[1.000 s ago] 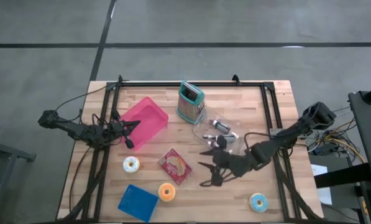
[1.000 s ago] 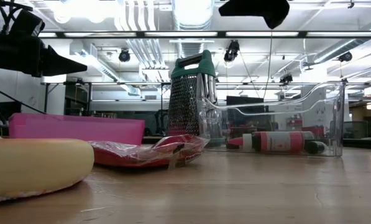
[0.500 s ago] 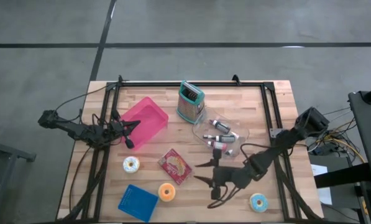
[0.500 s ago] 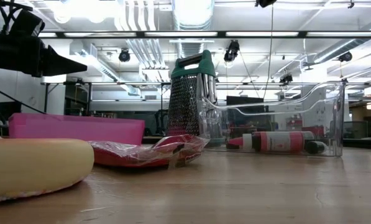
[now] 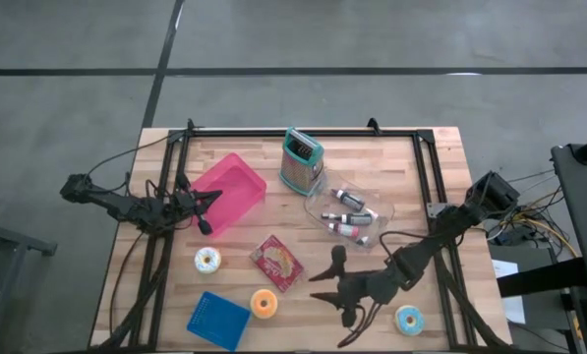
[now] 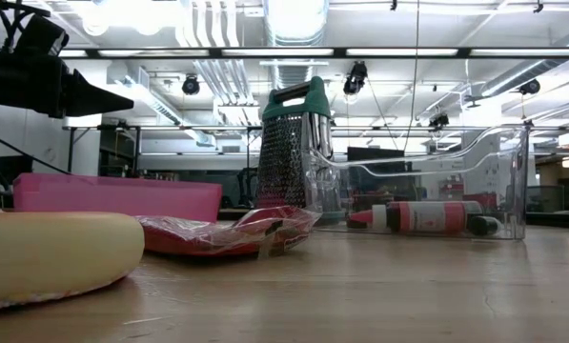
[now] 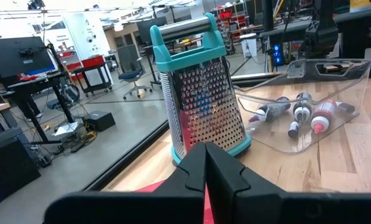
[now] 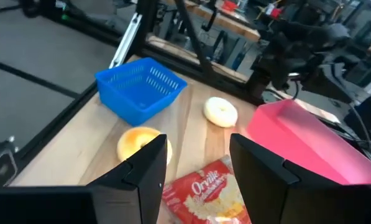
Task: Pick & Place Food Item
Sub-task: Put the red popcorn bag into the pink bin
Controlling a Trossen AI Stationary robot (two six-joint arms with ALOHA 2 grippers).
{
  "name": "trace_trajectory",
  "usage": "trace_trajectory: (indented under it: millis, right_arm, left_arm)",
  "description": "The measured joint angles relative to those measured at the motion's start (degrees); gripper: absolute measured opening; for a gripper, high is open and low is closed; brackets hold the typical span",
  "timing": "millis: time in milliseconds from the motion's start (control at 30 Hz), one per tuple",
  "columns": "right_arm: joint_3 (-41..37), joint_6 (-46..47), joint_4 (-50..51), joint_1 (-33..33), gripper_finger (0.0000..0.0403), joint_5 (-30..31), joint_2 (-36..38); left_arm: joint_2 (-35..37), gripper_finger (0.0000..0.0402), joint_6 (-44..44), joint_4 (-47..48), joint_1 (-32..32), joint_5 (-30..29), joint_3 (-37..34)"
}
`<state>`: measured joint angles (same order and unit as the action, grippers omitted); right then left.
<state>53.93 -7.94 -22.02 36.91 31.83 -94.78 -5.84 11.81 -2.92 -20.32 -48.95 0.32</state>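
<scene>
The right gripper [image 5: 324, 288] hung above the front of the table [image 5: 372, 157], its fingers [image 8: 149, 168] spread apart with nothing between them and touching nothing, while just ahead of it lay the red popcorn packet [image 8: 211, 190] and the orange doughnut [image 8: 140, 142]. The packet [image 5: 277, 262] lay flat near the table's middle, its long axis running diagonally from the back left toward the front right, with the blue basket [image 5: 218, 320] and a white doughnut [image 5: 207, 260] beyond it. Farthest off, the left gripper [image 5: 207, 208] waited pressed shut over the pink tray [image 5: 229, 191], holding nothing.
</scene>
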Motion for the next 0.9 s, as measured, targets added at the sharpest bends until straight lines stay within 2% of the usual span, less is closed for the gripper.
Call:
trace_trajectory:
  millis: [300, 700, 900]
  right_arm:
    - [-0.15, -1.39, 5.93, -0.15, 0.0168, -0.35, -1.08]
    - [-0.15, -7.31, 6.98, -0.59, 0.0169, -0.54, -3.74]
    - [-0.15, -7.76, 7.04, -2.65, 0.0178, -3.66, -3.87]
  left_arm:
    - [0.02, 0.0005, 0.0, 0.0, -0.02, 0.02, 0.02]
    - [0.02, 0.0005, 0.0, 0.0, -0.02, 0.0, 0.0]
    - [0.01, 0.0005, 0.0, 0.0, -0.02, 0.0, 0.0]
